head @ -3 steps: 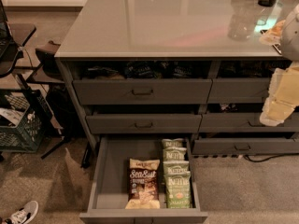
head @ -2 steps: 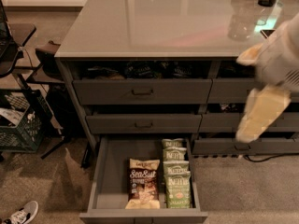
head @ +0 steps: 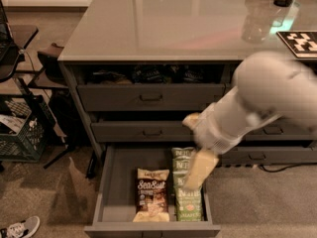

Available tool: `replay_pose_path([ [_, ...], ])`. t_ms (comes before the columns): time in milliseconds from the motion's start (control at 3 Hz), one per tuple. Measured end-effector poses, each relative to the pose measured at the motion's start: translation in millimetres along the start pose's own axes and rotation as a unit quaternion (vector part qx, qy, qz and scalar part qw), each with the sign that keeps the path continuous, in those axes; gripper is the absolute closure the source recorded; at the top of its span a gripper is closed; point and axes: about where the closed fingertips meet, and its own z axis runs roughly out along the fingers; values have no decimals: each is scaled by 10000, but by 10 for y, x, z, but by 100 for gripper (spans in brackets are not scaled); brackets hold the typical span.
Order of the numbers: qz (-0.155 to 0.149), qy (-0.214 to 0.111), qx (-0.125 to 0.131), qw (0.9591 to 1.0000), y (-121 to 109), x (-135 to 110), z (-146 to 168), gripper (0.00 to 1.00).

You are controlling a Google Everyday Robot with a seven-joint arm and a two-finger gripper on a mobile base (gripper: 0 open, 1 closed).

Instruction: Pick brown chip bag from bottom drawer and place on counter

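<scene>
The brown chip bag [head: 151,194], dark brown with tan ends and white lettering, lies flat in the open bottom drawer [head: 115,192], near its front. Several green-and-white chip bags [head: 188,202] lie beside it on the right. My gripper [head: 198,168] hangs on the white arm [head: 257,100] that reaches in from the right. It hovers over the green bags, a little right of and above the brown bag. The glossy grey-green counter [head: 163,21] tops the cabinet.
Two drawers with small dark handles [head: 151,97] sit above the open one, the top one slightly open. A clear cup [head: 255,26] and a black-and-white tag [head: 299,41] rest on the counter's right. A dark green crate [head: 22,133] and chair legs stand at left, a shoe [head: 20,228] at bottom left.
The arm has swung in from the right edge, leftward and down. The gripper now hangs over the open drawer's green bags. The bags have not moved.
</scene>
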Motion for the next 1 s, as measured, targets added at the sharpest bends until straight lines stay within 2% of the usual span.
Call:
replay_pose_path([
  [333, 32, -314, -441, 9985, -48, -99, 1105, 0],
  [667, 85, -573, -496, 9971, -332, -234, 2060, 0],
  [1000, 422, -1204, -332, 9913, -897, -434, 2999, 0],
])
